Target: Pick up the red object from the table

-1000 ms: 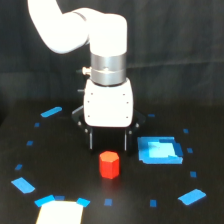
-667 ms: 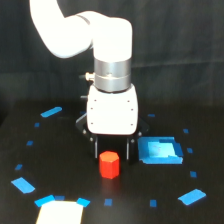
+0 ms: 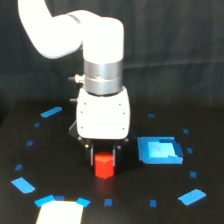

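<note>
Stretching black and flat across the exterior view, the surface [image 3: 30,200] ran out of frame at the bottom and both sides, with a dark curtain closing it off behind. Small blue tape marks ringed the middle; a larger one [image 3: 23,185] lay at the view's lower left and another [image 3: 192,196] at its lower right. A blue square patch [image 3: 159,150] lay just to the view's right of the arm's white body, and a white sheet [image 3: 59,213] was cut by the bottom edge. Bare black ground lay open in front of the block and off to the view's left.

The red block [image 3: 104,165] stood upright on the surface, directly under the white housing. The claw [image 3: 104,156] was down around it, one dark finger [image 3: 93,155] showing at each side of the block's top. Whether the fingers pressed the block or stood just clear of it could not be told from this view.
</note>
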Tool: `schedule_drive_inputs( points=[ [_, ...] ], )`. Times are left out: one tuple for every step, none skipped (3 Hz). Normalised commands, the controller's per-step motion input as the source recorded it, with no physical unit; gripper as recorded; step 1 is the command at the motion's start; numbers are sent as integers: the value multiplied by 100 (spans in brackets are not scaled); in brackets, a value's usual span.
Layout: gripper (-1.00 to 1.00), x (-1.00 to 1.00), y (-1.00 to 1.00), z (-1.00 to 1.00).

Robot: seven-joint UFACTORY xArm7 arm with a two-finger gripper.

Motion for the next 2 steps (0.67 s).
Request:
schedule_drive_inputs(
  points=[
    [-68,-77,30,100],
    [-97,-100,-13,100]
  ],
)
